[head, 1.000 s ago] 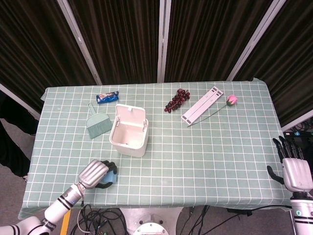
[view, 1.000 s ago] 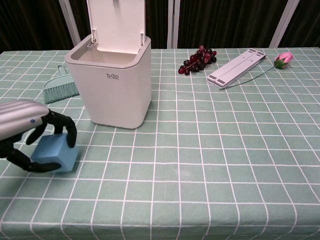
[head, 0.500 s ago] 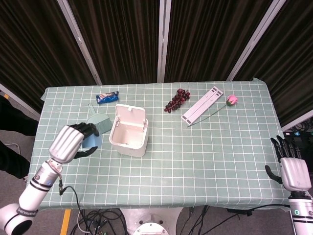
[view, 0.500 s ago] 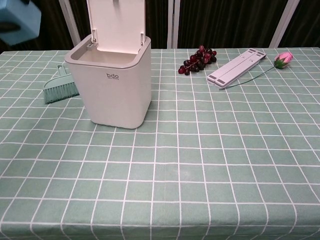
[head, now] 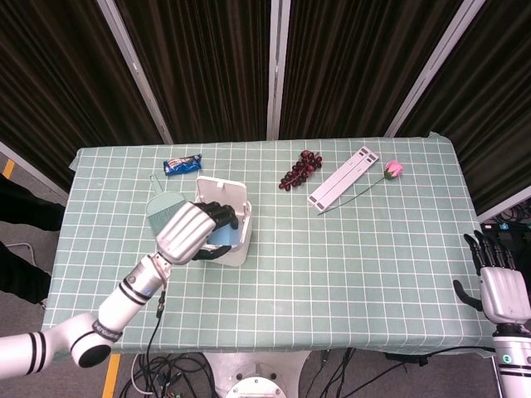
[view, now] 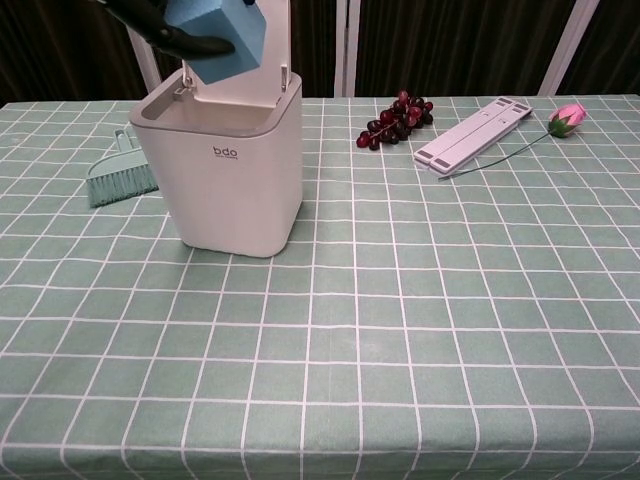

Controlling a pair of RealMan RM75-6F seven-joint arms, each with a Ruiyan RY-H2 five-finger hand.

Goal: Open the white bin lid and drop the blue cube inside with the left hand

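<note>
The white bin stands on the table with its lid tipped up and back, its mouth uncovered. My left hand hovers right above that mouth and grips the blue cube, which hangs tilted over the opening. In the chest view only dark fingers show at the top edge around the cube. From the head view the hand covers part of the bin and cube. My right hand stays off the table's right edge, holding nothing, fingers apart.
A small green brush with dustpan lies left of the bin, a blue snack packet behind it. Dark grapes, a white folded stand and a pink rose lie at the back right.
My left hand lifted the blue cube from the table's front left, swung it up past the bin's left side, and now holds it over the open bin. The right hand barely moved.
</note>
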